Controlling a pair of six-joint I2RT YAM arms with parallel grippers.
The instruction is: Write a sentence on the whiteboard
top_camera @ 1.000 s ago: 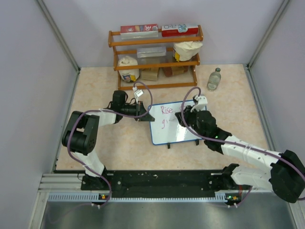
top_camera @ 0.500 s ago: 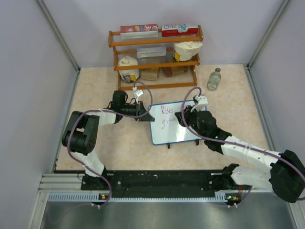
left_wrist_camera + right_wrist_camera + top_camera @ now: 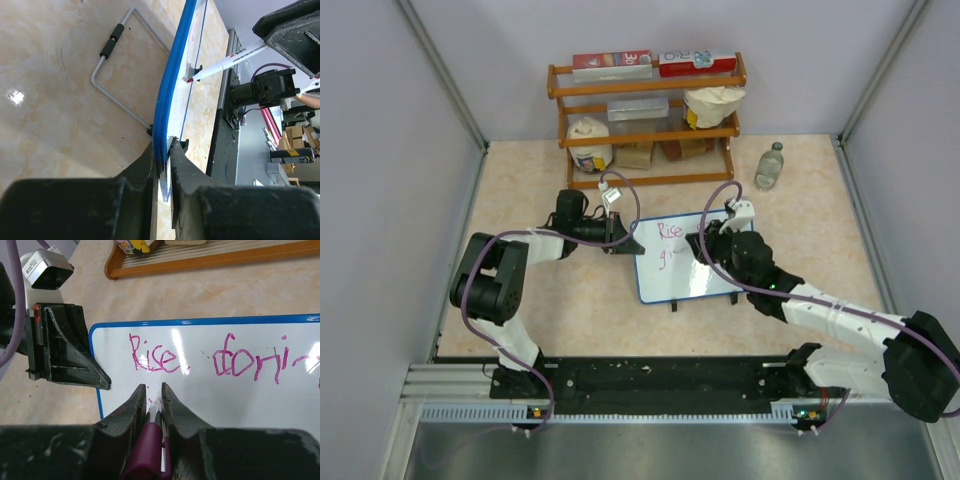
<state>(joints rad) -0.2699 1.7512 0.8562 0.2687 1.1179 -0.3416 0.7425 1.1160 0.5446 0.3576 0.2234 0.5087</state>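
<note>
A robotics lab test cell: plain lilac partition walls [image 3: 380, 150] in aluminium framing enclose a marble-patterned tabletop [image 3: 810, 210]. A slotted aluminium rail [image 3: 460, 378] carries the arm bases [image 3: 515, 375]. A wooden rack [image 3: 645, 87] holds packaged groceries.

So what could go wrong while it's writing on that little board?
The left gripper pinches only one edge of the whiteboard, so the push of the marker might shift or tip it. The right gripper holds the marker just under the fresh lettering; its fingers could smear the ink. The marker could also slip in that narrow grip, making the strokes wobble.
</note>
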